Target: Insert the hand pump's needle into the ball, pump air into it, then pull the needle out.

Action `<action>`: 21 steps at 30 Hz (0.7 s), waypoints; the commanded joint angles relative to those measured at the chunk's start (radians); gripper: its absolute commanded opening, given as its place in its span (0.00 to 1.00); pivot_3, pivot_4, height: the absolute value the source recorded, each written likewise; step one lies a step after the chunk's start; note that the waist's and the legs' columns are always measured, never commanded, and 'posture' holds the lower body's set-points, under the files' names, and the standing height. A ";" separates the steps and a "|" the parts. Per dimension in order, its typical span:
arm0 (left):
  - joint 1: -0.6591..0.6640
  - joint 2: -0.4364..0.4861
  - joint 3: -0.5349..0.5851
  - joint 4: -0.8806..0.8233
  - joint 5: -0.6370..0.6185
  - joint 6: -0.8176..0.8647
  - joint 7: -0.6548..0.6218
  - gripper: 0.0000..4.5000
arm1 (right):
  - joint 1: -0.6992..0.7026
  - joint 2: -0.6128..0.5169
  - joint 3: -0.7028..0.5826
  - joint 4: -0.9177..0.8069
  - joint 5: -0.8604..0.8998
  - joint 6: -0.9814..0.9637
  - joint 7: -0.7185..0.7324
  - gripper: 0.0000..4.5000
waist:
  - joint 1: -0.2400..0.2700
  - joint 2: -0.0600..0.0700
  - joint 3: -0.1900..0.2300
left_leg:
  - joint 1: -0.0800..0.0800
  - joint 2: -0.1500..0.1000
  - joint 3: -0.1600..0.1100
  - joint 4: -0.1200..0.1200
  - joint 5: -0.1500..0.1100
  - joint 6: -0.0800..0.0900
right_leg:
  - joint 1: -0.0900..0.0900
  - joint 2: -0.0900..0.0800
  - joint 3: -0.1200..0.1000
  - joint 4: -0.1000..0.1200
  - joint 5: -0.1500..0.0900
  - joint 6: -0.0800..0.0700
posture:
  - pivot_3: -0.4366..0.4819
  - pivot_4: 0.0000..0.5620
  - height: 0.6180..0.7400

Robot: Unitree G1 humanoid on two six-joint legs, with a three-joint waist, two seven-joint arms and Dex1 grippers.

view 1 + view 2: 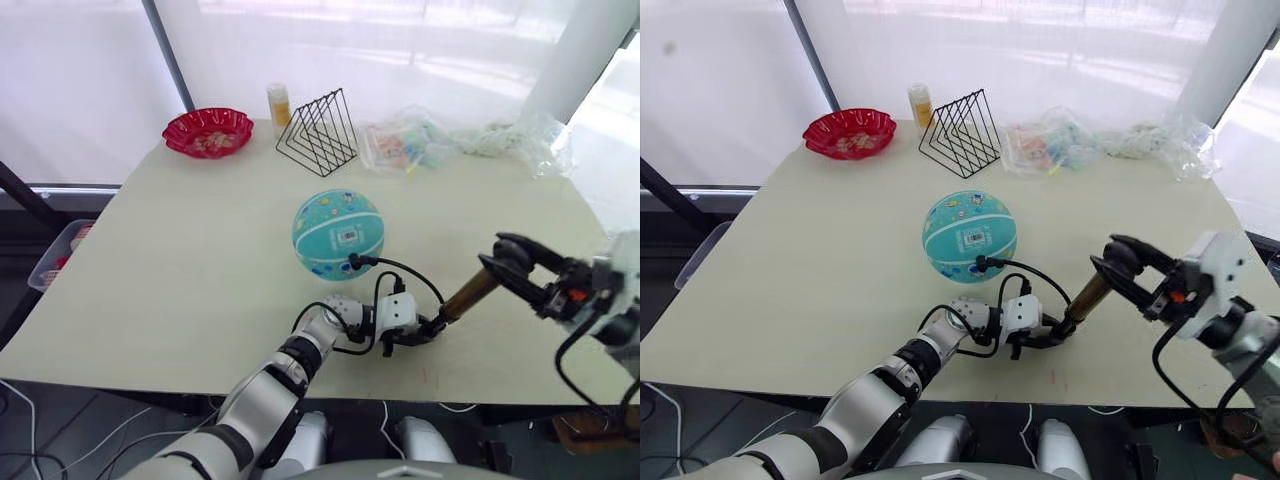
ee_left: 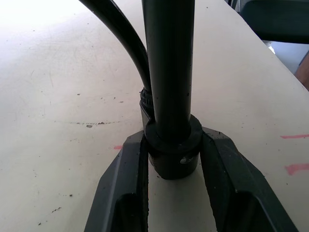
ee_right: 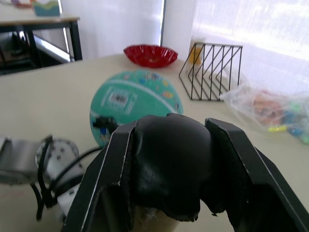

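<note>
Left gripper [image 1: 412, 335] clamps the pump [image 1: 467, 296] base; right gripper [image 1: 512, 262] grips its handle; hose [image 1: 400, 267] apparently meets the ball [image 1: 337, 234] at five o'clock.

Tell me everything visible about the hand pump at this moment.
The hand pump is a slim gold-bronze metal cylinder with black end caps, standing upright on the table. The left gripper is shut on its lower black end; the right gripper is shut on the black handle at its upper end. A thin black hose curves from the lower end to the teal ball, its end fitting against the ball's side.
</note>
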 commanded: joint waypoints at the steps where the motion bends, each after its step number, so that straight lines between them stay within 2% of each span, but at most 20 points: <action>1: 0.050 0.021 -0.055 0.077 0.078 0.046 -0.027 0.23 | 0.047 0.055 0.166 0.198 -0.183 -0.017 0.016 0.36 | -0.007 -0.001 -0.004 | 0.001 0.000 0.000 0.000 0.000 0.000 | 0.001 0.000 0.000 0.000 0.000 0.000 | 0.48 0.27 1.00; 5: 0.051 0.020 -0.054 0.075 0.076 0.047 -0.028 0.23 | 0.030 0.083 0.207 0.207 -0.217 -0.049 0.025 0.36 | -0.017 0.005 -0.012 | 0.002 0.000 0.002 0.000 0.000 0.000 | 0.002 0.000 0.002 0.000 0.000 0.000 | 0.48 0.27 1.00; 9: 0.054 0.020 -0.054 0.073 0.076 0.047 -0.032 0.23 | -0.005 0.057 0.132 0.136 -0.157 -0.027 0.035 0.36 | -0.018 0.014 -0.011 | 0.002 0.000 0.002 0.000 0.000 0.000 | 0.001 0.000 0.003 0.000 0.000 0.000 | 0.48 0.27 1.00; 16: 0.057 0.021 -0.055 0.069 0.079 0.046 -0.037 0.23 | -0.160 -0.094 -0.211 -0.015 0.226 0.130 0.004 0.36 | -0.017 0.028 0.006 | -0.001 -0.002 0.009 0.003 -0.002 0.004 | -0.002 -0.002 0.010 -0.001 0.002 0.002 | 0.48 0.27 1.00; 21: 0.057 0.021 -0.055 0.069 0.080 0.044 -0.038 0.23 | -0.220 -0.195 -0.392 -0.023 0.406 0.243 -0.025 0.36 | -0.013 0.027 0.010 | -0.007 -0.002 0.010 0.003 -0.002 0.005 | -0.006 -0.002 0.011 -0.001 0.004 0.000 | 0.48 0.27 1.00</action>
